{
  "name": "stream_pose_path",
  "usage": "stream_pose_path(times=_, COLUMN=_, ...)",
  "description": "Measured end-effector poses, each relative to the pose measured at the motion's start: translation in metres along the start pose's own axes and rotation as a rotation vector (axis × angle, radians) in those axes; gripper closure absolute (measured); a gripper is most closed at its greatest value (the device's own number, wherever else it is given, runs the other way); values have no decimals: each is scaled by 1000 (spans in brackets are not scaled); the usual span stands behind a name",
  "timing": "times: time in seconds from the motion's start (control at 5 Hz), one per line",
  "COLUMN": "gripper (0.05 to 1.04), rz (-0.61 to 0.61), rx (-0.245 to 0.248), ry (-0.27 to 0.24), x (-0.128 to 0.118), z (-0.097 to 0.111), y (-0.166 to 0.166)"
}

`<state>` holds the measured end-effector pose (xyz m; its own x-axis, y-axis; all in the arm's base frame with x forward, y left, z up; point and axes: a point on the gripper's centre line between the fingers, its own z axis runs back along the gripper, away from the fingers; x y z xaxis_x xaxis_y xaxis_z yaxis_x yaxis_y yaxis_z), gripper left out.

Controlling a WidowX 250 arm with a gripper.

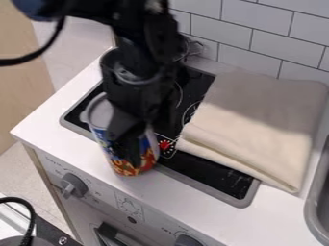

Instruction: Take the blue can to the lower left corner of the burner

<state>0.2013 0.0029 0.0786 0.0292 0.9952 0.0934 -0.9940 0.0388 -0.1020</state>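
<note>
Placing seems to be the step in hand: the black gripper (132,144) is hanging against the near side of the blue can (108,136), which is overlapping the front rim of the burner (204,169), left of its middle. Whether the gripper is gripping the can, or how far it is open, I cannot tell. The next move is probably calling for a short shift leftward and slightly back, then a release. The desk's (42,127) front edge is running close by, while the folded cloth (257,115) is narrowing room rightward; the dark surface is offering more behind the can.
</note>
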Motion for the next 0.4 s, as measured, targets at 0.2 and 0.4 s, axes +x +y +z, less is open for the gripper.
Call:
stream_pose_path(times=0.2, gripper=84, rz=11, rx=-16, ry=-12, x=12, z=-3, y=5)
stream_pose_path(times=0.4, gripper=84, rz=15, rx=-12, ry=-15, x=20, z=-3, y=7)
